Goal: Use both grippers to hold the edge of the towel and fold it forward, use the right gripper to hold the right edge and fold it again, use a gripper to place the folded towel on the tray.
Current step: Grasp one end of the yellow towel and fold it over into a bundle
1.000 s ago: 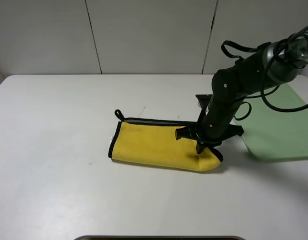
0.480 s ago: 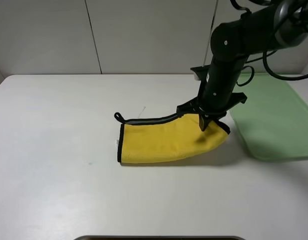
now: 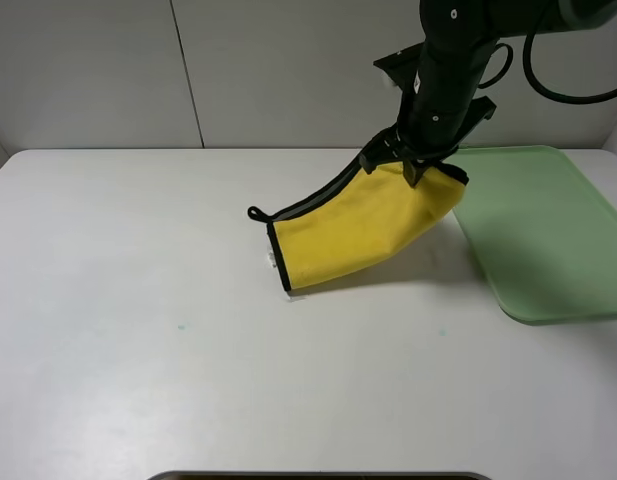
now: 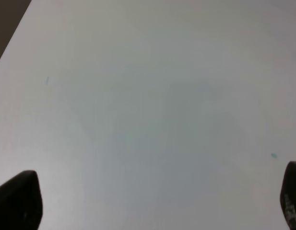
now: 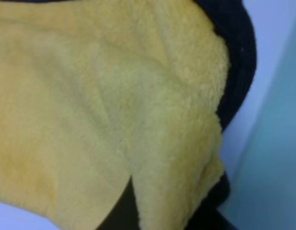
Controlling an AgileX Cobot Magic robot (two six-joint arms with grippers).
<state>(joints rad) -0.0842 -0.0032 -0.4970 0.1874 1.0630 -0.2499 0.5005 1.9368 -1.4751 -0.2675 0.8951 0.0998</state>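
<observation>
The yellow towel [image 3: 358, 230], folded into a long strip, hangs slanted from my right gripper [image 3: 416, 170], which is shut on its right end high above the table. Its left end with the black loop [image 3: 254, 213] still rests on the table. The pale green tray [image 3: 548, 230] lies just to the right of the raised end. Plush yellow towel [image 5: 114, 105] with black piping [image 5: 239, 62] fills the right wrist view, the tray [image 5: 272, 143] beside it. My left gripper [image 4: 157, 196] is open over bare white table, its dark fingertips [image 4: 18, 201] wide apart; it does not show in the exterior view.
The white table [image 3: 138, 300] stretches left and front of the towel. A grey panelled wall [image 3: 288, 70] stands behind the table. A dark edge [image 3: 318, 476] shows at the table's front.
My right gripper has risen and moved back and slightly right with the towel's right end. The towel has been dragged along, its left end sliding right and back on the table.
</observation>
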